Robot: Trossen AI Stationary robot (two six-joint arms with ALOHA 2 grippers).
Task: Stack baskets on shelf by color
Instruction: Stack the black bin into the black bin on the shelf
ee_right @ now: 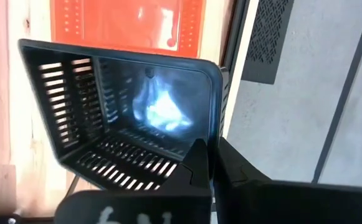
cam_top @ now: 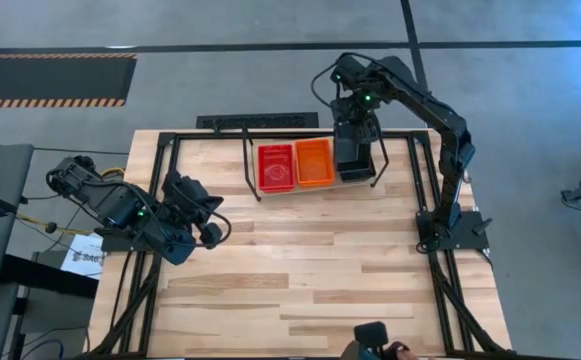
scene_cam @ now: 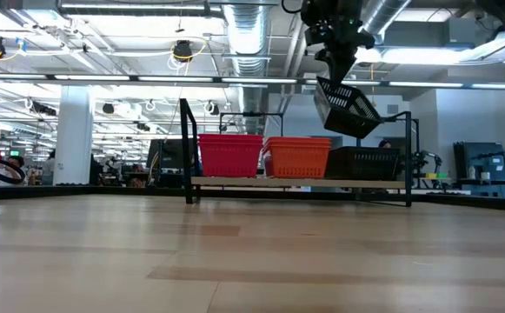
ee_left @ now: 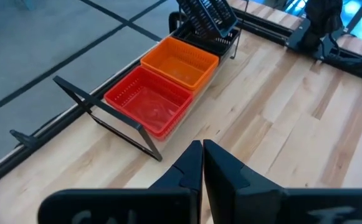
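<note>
Right gripper (scene_cam: 339, 63) is up at the top centre-right of the low view, fingers pinched tight on the rim of a black basket (scene_cam: 349, 106), which hangs tilted, open side turned away, just above the black stack (scene_cam: 362, 163) at the right end of the shelf (scene_cam: 297, 182). In the high view that same basket sits upper centre-right, beside the orange stack (cam_top: 314, 162), with the red stack (cam_top: 276, 166) next along to the left.

The basket looks light: thin slotted plastic, carried by one wall with no visible sag. It reads as fairly stiff, though a thin mesh wall could flex under a hard squeeze. The plastic is glossy, so a rim pinch may let it swing or slip; that tilt suggests it pivots about the grip. The rim's middle looks the sensible hold, since it keeps the tray balanced for nesting.

Left gripper (ee_left: 202, 163) waits at the left of the table, fingers pressed together on nothing, pointing toward the shelf.
</note>
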